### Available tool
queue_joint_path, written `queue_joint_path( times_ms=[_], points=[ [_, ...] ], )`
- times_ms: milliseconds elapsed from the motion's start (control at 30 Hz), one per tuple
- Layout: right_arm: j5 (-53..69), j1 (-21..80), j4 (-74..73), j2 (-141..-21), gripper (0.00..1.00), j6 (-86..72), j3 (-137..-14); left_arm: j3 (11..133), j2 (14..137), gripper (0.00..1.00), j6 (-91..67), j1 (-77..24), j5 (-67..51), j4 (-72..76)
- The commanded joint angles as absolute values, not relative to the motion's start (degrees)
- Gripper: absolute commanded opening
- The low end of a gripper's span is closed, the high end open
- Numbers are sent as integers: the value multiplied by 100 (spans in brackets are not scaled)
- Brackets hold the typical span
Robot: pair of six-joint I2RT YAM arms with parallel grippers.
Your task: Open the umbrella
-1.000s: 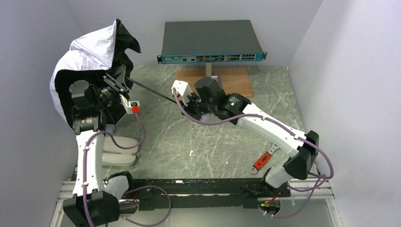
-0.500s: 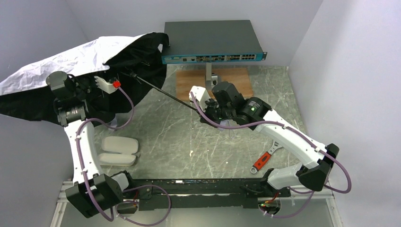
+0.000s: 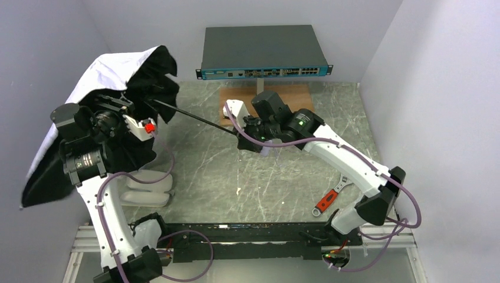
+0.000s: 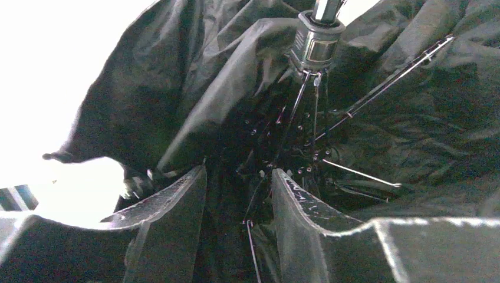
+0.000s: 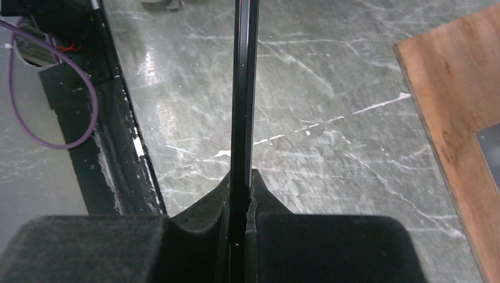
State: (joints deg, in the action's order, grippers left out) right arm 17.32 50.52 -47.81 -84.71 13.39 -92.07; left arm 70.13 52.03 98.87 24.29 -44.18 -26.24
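Right at the near edge of the marble table (image 3: pixel 283 177), a black rail (image 3: pixel 247 227) runs between my two bases. Just beyond it, a cream oval case (image 3: pixel 147 187) lies on the left and a wrench with an orange-red handle (image 3: pixel 326 201) lies on the right, well apart from each other.

Further in, my right gripper (image 5: pixel 242 183) is above the middle of the table, its dark padded fingers pressed together on the thin black shaft (image 5: pixel 244 88). The shaft runs straight out from that grip and slants up and left to the umbrella (image 3: pixel 118 68).

The umbrella is at the left of the table, lifted clear of it and close to the left wall. It is only partly spread. The outside is crinkly silvery-white and the inside is black. The cloth droops in loose folds behind and below my left wrist.

My left gripper (image 4: pixel 239 174) is inside the canopy (image 4: pixel 147 88). Its dark grey fingers (image 4: pixel 171 215) stand apart, with black fabric and a fine wire in the gap. Thin metal ribs (image 4: pixel 377 68) fan out from a grey collar (image 4: pixel 315 41) on the shaft just beyond them.

Farthest back, a wooden board (image 3: pixel 295 97) lies on the table, with a grey network switch (image 3: pixel 262 50) raised on a post above it.
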Motion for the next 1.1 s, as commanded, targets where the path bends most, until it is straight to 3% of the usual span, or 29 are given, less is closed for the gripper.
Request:
queue_joint_path(
  times_ms=[0, 367, 667, 967, 1067],
  points=[
    [2610, 5154, -3368, -8771, 0, 1187, -10061, 7292, 5177, 51, 10299, 2118, -5444, -4636],
    [2869, 5160, -3145, -8533, 0, 1155, -9605, 6299, 4808, 49, 10078, 1931, -5025, -3801],
    [2969, 5168, -3002, -8718, 0, 1103, -9836, 6298, 5048, 54, 9834, 866, -4575, -3987],
    [2798, 5160, -3304, -8371, 0, 1339, -9445, 6043, 5211, 28, 9155, 704, -2780, -2880],
    [2677, 5157, -3377, -8155, 0, 1374, -9206, 5910, 5253, 26, 9160, 1203, -2515, -2618]
  ],
)
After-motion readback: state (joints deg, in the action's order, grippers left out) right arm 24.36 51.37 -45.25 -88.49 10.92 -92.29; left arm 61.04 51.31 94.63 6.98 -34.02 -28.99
